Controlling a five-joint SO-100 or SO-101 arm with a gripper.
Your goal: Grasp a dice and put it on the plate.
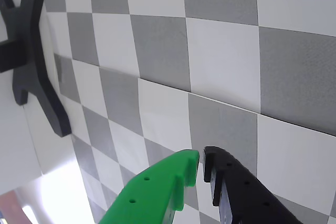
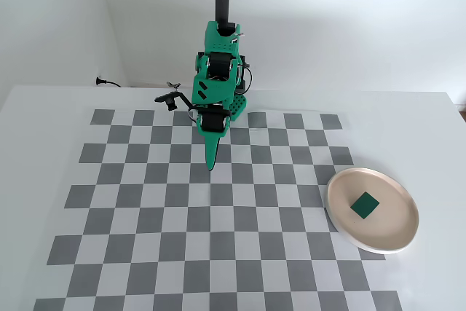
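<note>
above the checkered mat [image 2: 145, 209], the arm's tool [image 2: 212, 165] points down, closed.

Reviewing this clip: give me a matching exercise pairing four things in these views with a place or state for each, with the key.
Things:
1. dice
2. plate
3. gripper
4. checkerboard mat

Places or states:
A. shut and empty, tip pointing down over the mat's upper middle
B. at the mat's right edge in the fixed view
C. lying inside the plate
D. spread flat across the white table

Pairs: 1-C, 2-B, 3-A, 4-D
</note>
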